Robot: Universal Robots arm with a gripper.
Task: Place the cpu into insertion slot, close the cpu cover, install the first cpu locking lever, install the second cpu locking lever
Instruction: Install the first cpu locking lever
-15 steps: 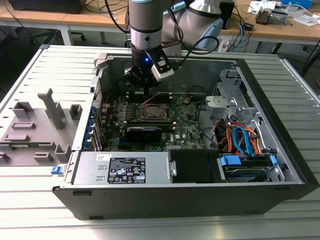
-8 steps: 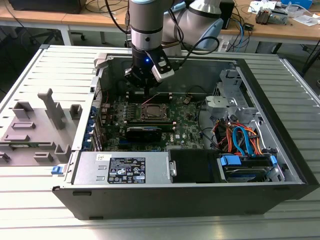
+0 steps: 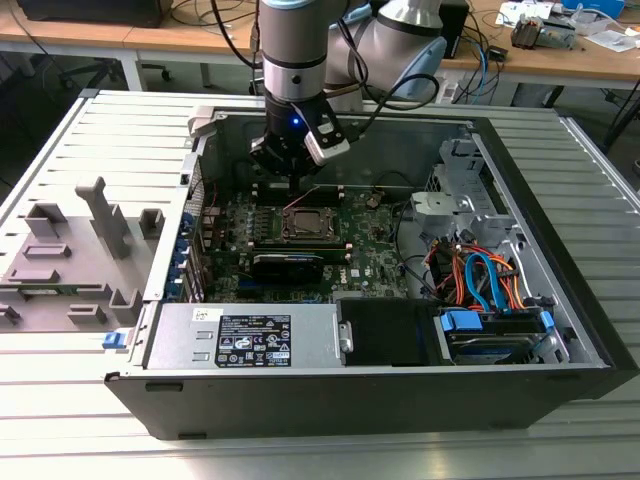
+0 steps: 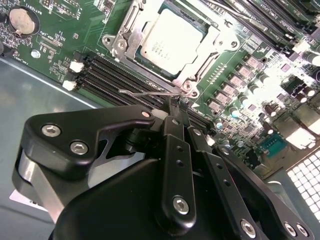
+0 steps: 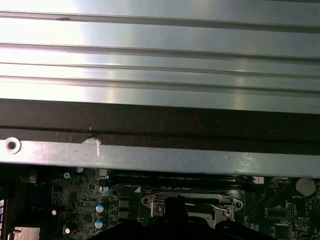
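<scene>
In the second wrist view the cpu [image 4: 170, 42] lies flat in its socket, its pale metal top showing through the window of the cpu cover [image 4: 125, 47], which lies down over it. A thin wire locking lever [image 4: 145, 93] stands free along the socket's near edge. My gripper [image 4: 176, 104] is shut, with its tips right beside that lever, nearer its hinged end. In the exterior view the gripper [image 3: 290, 172] hangs just behind the socket [image 3: 305, 222] inside the open computer case, and the lever [image 3: 303, 198] slants upward. The first wrist view has the socket [image 5: 192, 205] below the case wall.
Black memory slots [image 4: 115, 75] run beside the socket. The case wall [image 3: 330, 135] rises close behind the gripper. A power supply [image 3: 250, 335] sits at the front, with a drive cage and coloured cables [image 3: 480, 285] on the exterior view's right. A grey fixture [image 3: 75, 250] stands outside the case.
</scene>
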